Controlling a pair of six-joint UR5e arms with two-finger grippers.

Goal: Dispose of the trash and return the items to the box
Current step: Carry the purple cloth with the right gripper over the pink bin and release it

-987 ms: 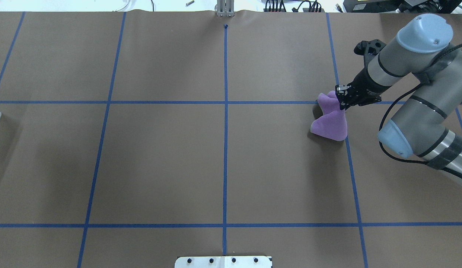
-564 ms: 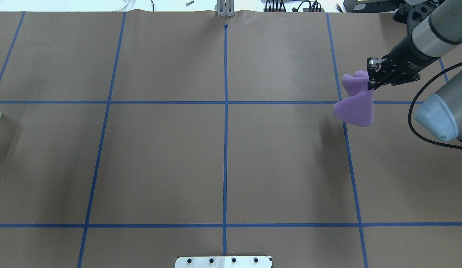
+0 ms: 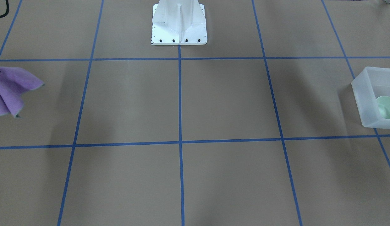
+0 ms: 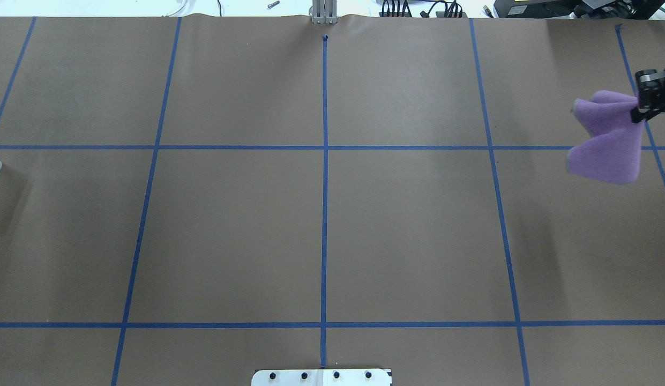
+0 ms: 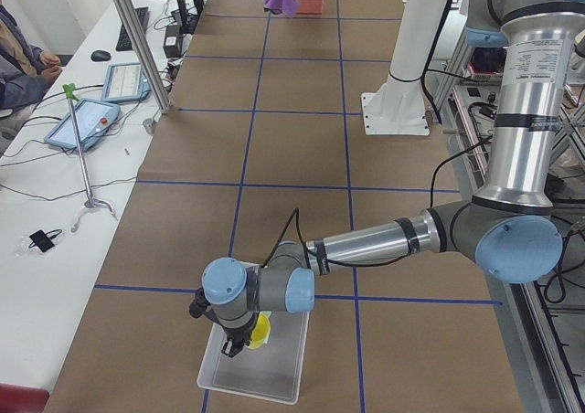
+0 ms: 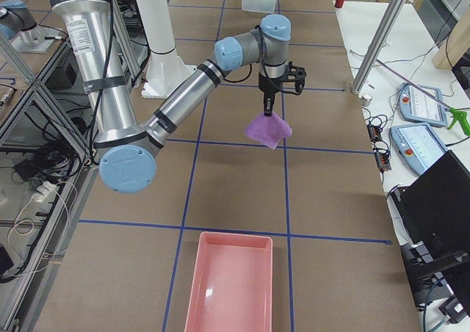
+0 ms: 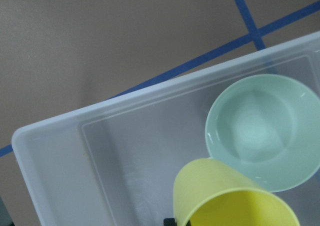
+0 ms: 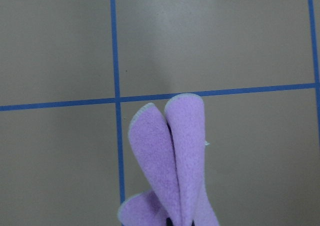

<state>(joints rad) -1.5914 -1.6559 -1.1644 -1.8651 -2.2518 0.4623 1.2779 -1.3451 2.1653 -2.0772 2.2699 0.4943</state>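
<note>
My right gripper is shut on a purple cloth and holds it hanging above the table at the far right edge of the overhead view. The cloth also shows in the right wrist view and in the front-facing view. The mint-green bowl lies in the frosted box. My left gripper is over the box and holds a yellow cup tilted above the bowl. The box and bowl also show in the front-facing view: box, bowl.
A pink tray lies on the table at the robot's right end. The white robot base stands at the table's middle edge. Blue tape lines grid the brown table cover. Operators' desks with tablets run along the far side.
My right gripper has lifted the purple cloth off the table and carried it to the right, to the edge of the overhead view.
</note>
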